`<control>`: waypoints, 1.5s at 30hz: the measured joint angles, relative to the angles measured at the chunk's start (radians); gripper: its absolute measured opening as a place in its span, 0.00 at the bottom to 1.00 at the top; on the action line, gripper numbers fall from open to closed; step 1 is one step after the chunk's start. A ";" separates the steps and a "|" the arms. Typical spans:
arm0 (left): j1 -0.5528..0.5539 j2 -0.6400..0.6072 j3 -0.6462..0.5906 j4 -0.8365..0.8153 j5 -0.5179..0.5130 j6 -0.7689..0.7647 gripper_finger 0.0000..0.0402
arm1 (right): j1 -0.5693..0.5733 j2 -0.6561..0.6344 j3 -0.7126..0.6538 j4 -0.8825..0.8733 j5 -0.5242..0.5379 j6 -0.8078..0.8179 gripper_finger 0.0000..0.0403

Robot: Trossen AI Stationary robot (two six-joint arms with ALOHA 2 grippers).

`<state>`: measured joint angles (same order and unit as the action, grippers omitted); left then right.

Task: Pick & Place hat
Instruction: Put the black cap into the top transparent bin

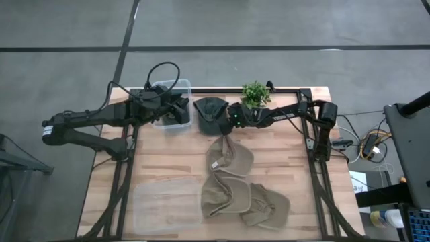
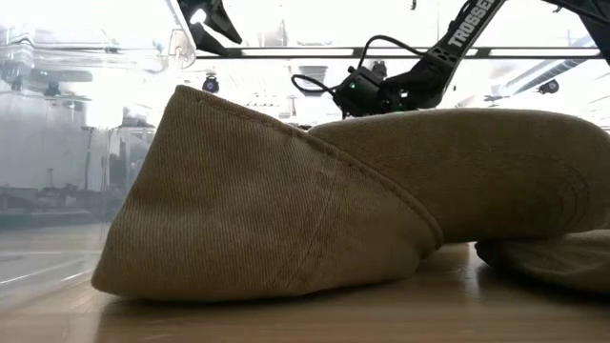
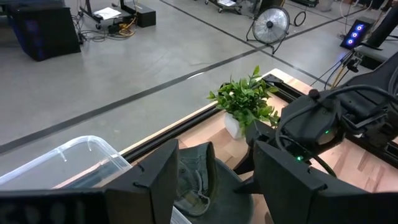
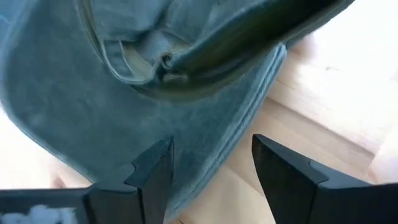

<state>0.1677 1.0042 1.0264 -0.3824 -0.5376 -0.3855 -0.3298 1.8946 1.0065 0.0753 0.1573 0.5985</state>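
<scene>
My right gripper [image 1: 225, 123] hangs just over the dark hat [image 1: 209, 113], its fingers [image 4: 152, 177] half open and holding nothing; in my wrist view the hat's brim fills the space ahead of them, with bare table [image 4: 323, 93] showing to one side. My left gripper [image 1: 180, 109] sits on the other side of the dark hat, over the near corner of the clear bin [image 1: 176, 87], fingers [image 3: 152, 180] also half open and empty.

The dark hat lies on the table between the bin and the plant [image 1: 255, 93], crown up, its inside band and a small buckle showing toward my right wrist. I judge it light, soft and floppy: it will sag and fold rather than hold shape, and the cloth should not slip much between pads. The brim looks the stiffest part, so I would pinch its edge, or the seam where brim meets crown, and expect the rest to dangle.

Counting outward from the dark hat: one dark hat; tan hats [image 1: 232, 181] piled toward the table's front, three as far as I can tell, though they overlap; one clear bin at the back; one flat clear lid or tray [image 1: 168, 205] beside the tan pile; one plant
</scene>
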 joint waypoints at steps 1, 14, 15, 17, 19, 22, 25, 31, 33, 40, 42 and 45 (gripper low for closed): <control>0.000 0.000 0.000 0.000 0.000 0.000 0.50 | 0.001 0.000 0.000 0.009 0.000 -0.003 0.50; 0.000 0.000 0.000 -0.010 -0.002 -0.001 0.50 | 0.003 -0.008 0.004 0.032 -0.016 -0.064 0.05; 0.000 0.000 0.000 -0.011 -0.002 -0.001 0.50 | 0.004 -0.010 0.004 0.030 -0.016 -0.070 0.04; 0.000 0.001 0.000 -0.013 -0.002 -0.002 0.50 | 0.006 -0.018 0.003 0.025 -0.012 -0.073 0.03; 0.000 0.001 0.000 -0.017 -0.002 -0.002 0.50 | 0.007 -0.032 0.003 0.020 -0.005 -0.082 0.03; 0.000 0.001 0.000 -0.019 -0.002 -0.003 0.50 | 0.007 -0.059 0.001 0.005 0.000 -0.089 0.03; 0.000 0.001 0.000 -0.023 -0.002 -0.003 0.50 | 0.008 -0.098 0.000 -0.001 0.008 -0.106 0.03; 0.000 0.001 0.000 -0.024 -0.002 -0.007 0.50 | 0.015 -0.187 -0.001 -0.048 0.065 -0.135 0.03; 0.000 0.001 0.000 -0.024 -0.002 -0.007 0.50 | 0.018 -0.216 -0.001 -0.058 0.085 -0.145 0.03; 0.000 0.001 0.000 -0.023 -0.002 -0.007 0.50 | 0.018 -0.339 -0.001 -0.109 0.158 -0.194 0.03; 0.000 0.001 0.000 -0.023 -0.002 -0.007 0.50 | 0.018 -0.379 -0.001 -0.126 0.176 -0.207 0.03; 0.000 0.001 0.000 -0.022 -0.002 -0.007 0.50 | 0.018 -0.438 -0.001 -0.138 0.215 -0.232 0.03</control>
<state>0.1677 1.0054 1.0264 -0.4046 -0.5400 -0.3927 -0.3119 1.4566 1.0058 -0.0626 0.3720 0.3669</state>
